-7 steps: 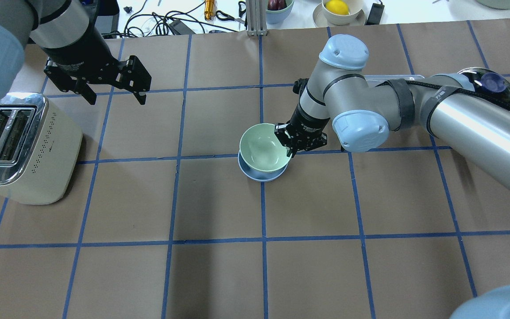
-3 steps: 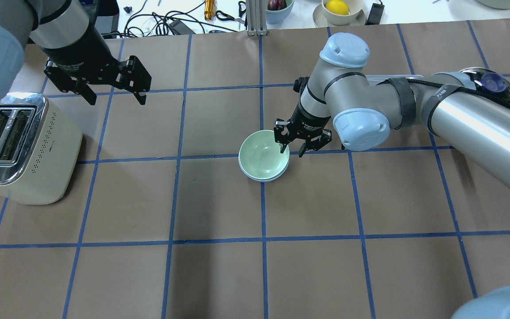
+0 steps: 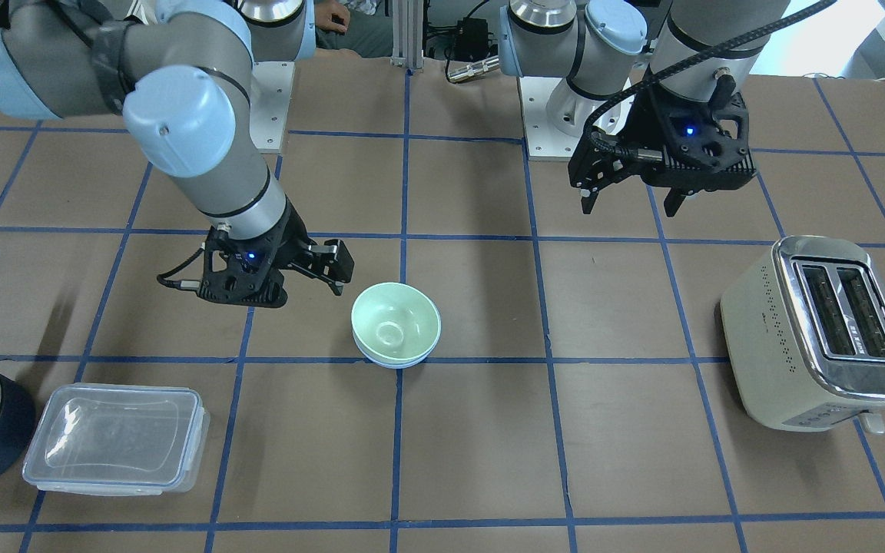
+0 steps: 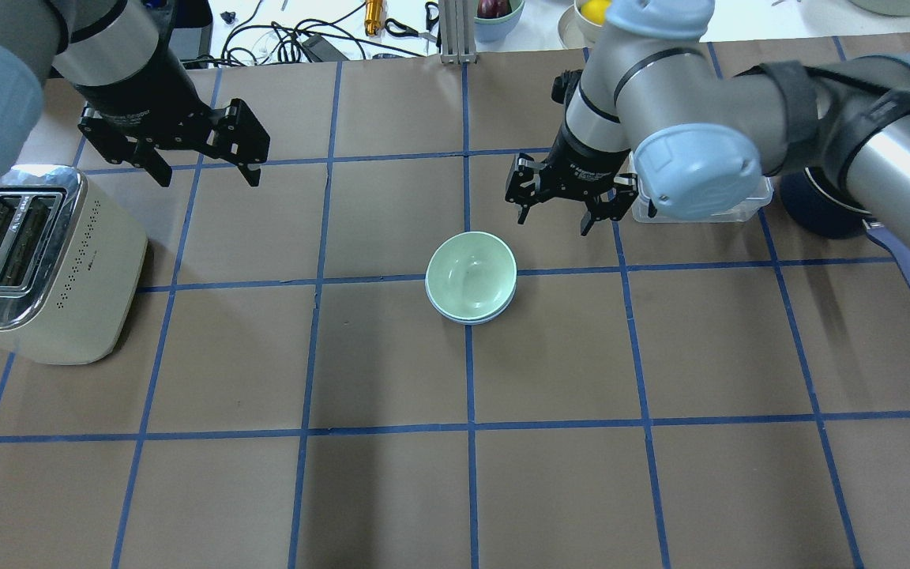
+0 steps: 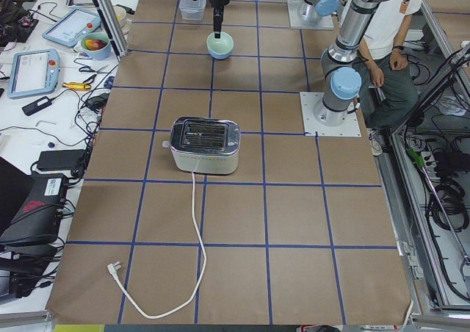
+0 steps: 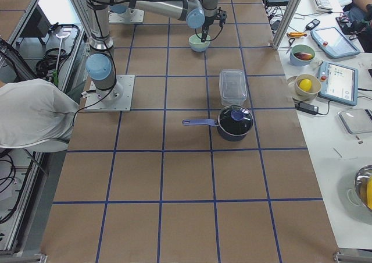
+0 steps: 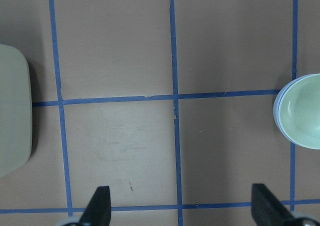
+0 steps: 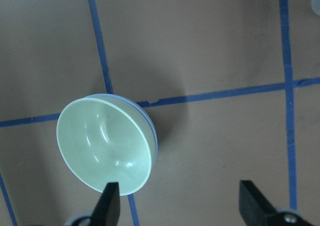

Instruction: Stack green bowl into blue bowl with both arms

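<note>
Evidently the green bowl [image 4: 471,273] sits nested in the blue bowl [image 3: 396,364] at mid-worktop [image 4: 392,490], with only a blue rim showing. Both look light, rigid, glossy, likely slippery and chip-prone; any regrasp is best taken across the rim wall. Just beyond, the right gripper [image 4: 554,225] hangs with fingers spread, empty. At far left, the left gripper [image 4: 208,182] is likewise spread and holds nothing.

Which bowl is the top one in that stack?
The green bowl: it sits nested inside the blue bowl, of which only a thin rim shows underneath.
</note>
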Robot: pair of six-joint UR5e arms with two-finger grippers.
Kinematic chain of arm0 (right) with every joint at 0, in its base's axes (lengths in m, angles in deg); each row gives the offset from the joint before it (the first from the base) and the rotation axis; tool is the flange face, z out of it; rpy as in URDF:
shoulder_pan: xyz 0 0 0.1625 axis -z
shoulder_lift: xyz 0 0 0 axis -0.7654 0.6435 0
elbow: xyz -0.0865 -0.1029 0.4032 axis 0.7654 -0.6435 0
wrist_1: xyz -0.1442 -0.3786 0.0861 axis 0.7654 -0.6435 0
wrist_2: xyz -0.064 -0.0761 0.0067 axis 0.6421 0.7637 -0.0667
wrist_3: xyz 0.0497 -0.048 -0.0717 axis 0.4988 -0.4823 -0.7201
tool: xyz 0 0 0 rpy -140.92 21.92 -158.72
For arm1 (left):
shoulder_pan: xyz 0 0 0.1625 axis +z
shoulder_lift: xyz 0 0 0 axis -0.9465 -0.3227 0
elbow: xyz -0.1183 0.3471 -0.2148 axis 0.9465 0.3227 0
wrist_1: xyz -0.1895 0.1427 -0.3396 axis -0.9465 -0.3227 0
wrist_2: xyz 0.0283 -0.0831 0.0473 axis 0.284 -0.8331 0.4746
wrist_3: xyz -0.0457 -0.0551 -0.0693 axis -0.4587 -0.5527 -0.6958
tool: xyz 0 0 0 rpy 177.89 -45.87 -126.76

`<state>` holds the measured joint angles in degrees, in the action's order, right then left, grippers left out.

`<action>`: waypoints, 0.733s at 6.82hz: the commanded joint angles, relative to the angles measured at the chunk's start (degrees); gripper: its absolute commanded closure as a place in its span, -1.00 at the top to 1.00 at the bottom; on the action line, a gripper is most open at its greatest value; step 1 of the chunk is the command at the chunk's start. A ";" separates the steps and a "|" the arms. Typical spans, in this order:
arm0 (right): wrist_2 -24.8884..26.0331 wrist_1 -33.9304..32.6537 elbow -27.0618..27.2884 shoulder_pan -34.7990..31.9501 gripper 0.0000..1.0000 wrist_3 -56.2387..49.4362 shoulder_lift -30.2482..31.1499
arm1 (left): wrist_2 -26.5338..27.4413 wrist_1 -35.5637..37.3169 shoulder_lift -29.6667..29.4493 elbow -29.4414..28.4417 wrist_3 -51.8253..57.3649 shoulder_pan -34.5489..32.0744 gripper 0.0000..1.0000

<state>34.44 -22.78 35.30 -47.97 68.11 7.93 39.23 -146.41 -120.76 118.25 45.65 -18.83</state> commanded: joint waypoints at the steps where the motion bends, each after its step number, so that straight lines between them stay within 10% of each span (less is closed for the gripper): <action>1: 3.81 13.86 -8.71 0.09 0.72 -1.68 6.00 | -0.14 0.00 0.05 -0.03 -0.14 0.00 1.00; 5: 10.22 17.34 -11.56 4.62 0.71 -12.10 7.16 | -0.14 0.00 0.05 0.14 -0.32 0.00 1.00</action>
<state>41.77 -5.67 23.97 -46.42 60.68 14.68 39.09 -146.45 -120.72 118.36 45.35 -18.82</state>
